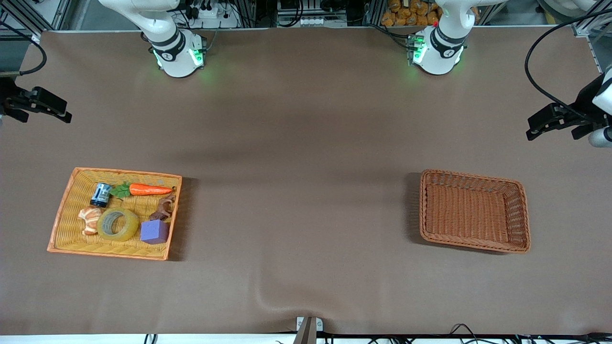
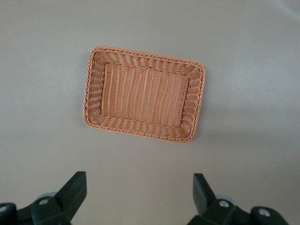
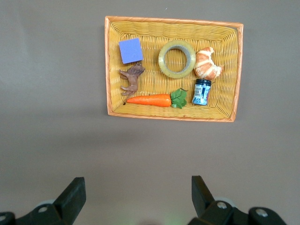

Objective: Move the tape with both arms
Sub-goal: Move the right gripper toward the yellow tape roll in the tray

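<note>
The tape [image 1: 118,223], a yellow translucent ring with a grey core, lies flat in the yellow basket [image 1: 67,234] toward the right arm's end of the table. It also shows in the right wrist view [image 3: 177,58]. My right gripper [image 1: 60,111] hangs open and empty high over the table's edge at that end; its wrist view [image 3: 138,187] looks down on the yellow basket [image 3: 108,65]. My left gripper [image 1: 538,126] hangs open and empty high over the left arm's end of the table, and shows in its own view [image 2: 140,187].
In the yellow basket the tape lies between a croissant [image 1: 89,220] and a purple cube [image 1: 154,231], with a carrot [image 1: 149,189], a blue can [image 1: 101,195] and a brown toy animal [image 1: 165,208]. An empty brown wicker basket [image 1: 519,191] sits toward the left arm's end.
</note>
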Controlling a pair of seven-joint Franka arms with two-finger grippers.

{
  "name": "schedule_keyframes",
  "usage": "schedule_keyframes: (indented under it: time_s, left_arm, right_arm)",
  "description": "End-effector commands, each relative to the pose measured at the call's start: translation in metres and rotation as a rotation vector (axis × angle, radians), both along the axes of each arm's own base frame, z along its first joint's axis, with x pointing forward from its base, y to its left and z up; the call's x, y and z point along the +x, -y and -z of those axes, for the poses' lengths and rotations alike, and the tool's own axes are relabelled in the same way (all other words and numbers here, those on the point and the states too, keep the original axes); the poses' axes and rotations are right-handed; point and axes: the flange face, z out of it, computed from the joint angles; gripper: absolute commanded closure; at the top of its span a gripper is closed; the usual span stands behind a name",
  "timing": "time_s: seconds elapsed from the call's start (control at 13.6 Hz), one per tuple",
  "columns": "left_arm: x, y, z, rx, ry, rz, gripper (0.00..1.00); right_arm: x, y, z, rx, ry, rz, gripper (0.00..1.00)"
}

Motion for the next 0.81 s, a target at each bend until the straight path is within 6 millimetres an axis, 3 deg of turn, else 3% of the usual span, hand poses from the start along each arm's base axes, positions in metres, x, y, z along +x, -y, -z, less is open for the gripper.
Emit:
schedule_keyframes:
  time_s: [0.0,0.29,0.73]
  left_arm:
    - [-0.001,0.001,-0.003,0.017,0.004,0.008,0.00]
    - [0.003,-0.001,0.002,0.013,-0.004,0.015,0.00]
    - [0.003,0.000,0.008,0.019,-0.016,0.005,0.00]
  right_arm:
    - [-0.006,-0.006,-0.002,-0.006,0.004,-0.010,0.00]
    - [-0.001,-0.021,0.000,-0.007,0.016,-0.036,0.00]
    - [0.007,-0.018,0.019,-0.005,-0.022,-0.043,0.00]
